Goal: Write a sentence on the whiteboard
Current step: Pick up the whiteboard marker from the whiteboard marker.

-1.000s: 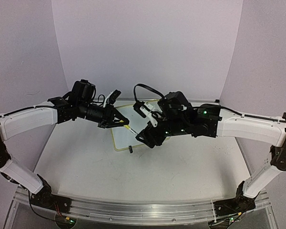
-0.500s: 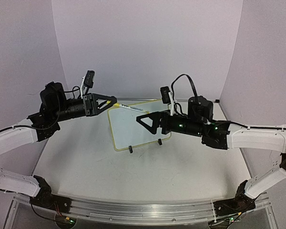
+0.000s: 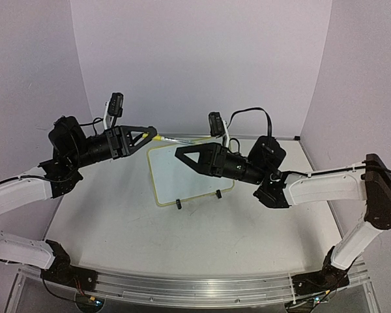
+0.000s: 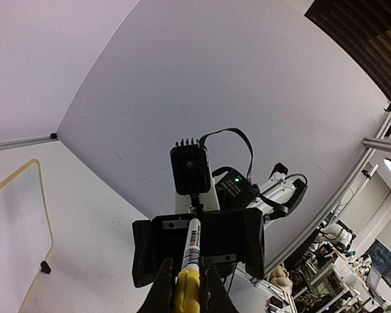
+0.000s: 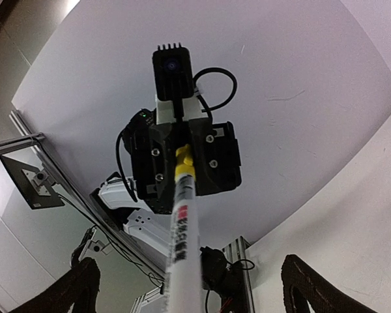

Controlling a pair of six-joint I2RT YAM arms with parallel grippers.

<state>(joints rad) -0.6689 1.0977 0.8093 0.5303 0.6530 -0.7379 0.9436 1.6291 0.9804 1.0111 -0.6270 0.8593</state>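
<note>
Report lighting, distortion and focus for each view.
Top external: even, soft light; metal rail bows from lens distortion; face of the small yellow-rimmed white board shows no legible writing. Left wrist: fisheye bends wall seams; slim yellow-white marker pen sharp. Right wrist: marker's near end looks soft.

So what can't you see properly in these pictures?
- Top view: any writing on the board is too faint to read, and the right pincer covers part of the board.
- Left wrist view: the board runs off the left edge.
- Right wrist view: the pen runs off the bottom edge, so its end is hidden.
</note>
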